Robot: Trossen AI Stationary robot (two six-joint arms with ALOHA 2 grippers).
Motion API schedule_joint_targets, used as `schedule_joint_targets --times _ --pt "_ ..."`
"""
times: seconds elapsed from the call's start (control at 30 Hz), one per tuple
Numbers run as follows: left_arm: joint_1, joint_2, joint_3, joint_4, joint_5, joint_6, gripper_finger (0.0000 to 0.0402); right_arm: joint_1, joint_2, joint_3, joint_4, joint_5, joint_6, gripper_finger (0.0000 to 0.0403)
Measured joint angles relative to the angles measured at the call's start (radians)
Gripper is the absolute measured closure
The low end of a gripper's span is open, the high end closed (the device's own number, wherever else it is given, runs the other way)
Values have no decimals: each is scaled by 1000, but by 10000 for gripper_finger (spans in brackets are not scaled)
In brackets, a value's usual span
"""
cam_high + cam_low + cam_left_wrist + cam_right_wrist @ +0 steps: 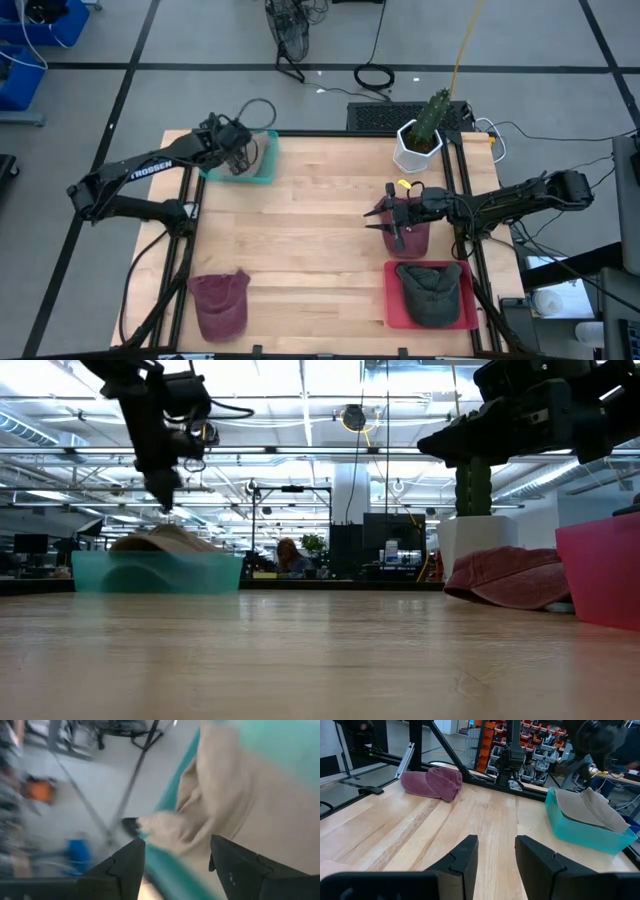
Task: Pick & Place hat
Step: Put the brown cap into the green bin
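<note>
Item: beige fabric hat lying in teal plastic bin, far-left table corner. My left gripper hovers above, fingers apart, empty. R gripper parted, idle over maroon cap. Risk: brim overhangs rim, may slip out.

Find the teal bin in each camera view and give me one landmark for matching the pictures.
High view: the teal bin sits at the table's far left edge, under the left gripper.
Low view: at left on the tabletop.
Left wrist view: only its rim, around the tan hat.
Right wrist view: at right.
Shared landmark: the tan hat lying in the bin.
</note>
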Motion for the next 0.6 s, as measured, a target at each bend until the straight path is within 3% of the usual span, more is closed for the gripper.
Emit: schedule_joint_targets --times 0.17,0.27,0.43,0.6 --pt "26 -1 8 21 253 -441 203 0 0 0 0 0 0 287" --pt "31 0 -22 17 359 -566 225 0 0 0 -2 0 5 287" --pt "35 0 -74 -5 359 -636 266 0 0 0 -2 0 27 287" --pt "74 20 -142 43 280 -634 306 0 0 0 0 0 26 287"
